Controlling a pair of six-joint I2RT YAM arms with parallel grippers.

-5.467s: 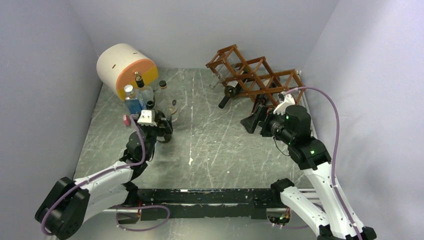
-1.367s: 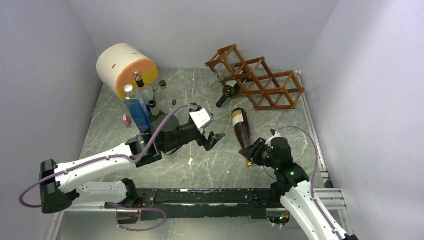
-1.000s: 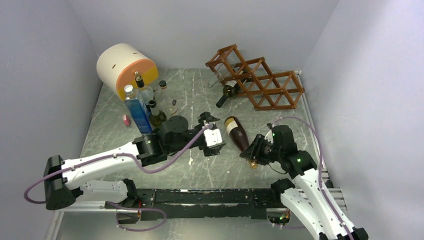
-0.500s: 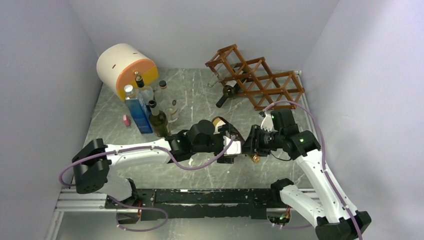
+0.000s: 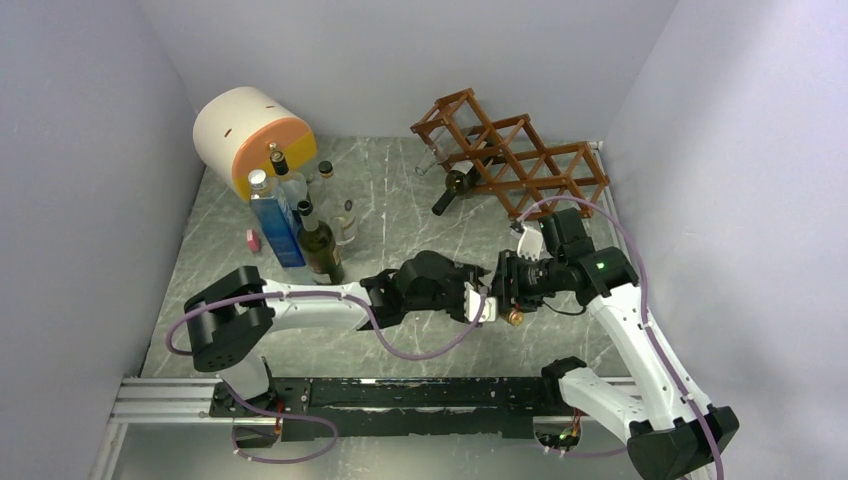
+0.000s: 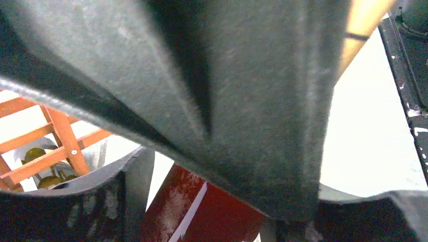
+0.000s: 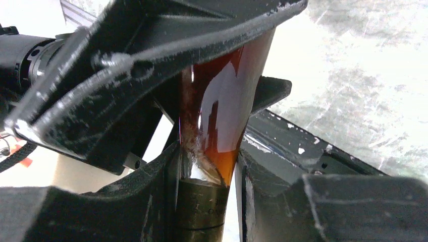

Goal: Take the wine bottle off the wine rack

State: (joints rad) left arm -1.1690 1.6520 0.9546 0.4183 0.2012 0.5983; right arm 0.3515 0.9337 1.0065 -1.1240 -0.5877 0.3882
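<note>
Amber-brown glossy glass wine bottle [image 7: 217, 116]

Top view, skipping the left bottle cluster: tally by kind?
Wine rack: 1
White-and-orange cylinder: 1
Wine bottles: 2, green bottle in the rack, amber bottle in the right gripper
Total: 4

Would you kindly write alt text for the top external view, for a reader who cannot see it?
Two robot arms meet at centre around a brown wine bottle, the right gripper at its neck and the left gripper beside it. Behind, a wooden wine rack holds one dark bottle; other bottles cluster by a white-and-orange cylinder.
</note>
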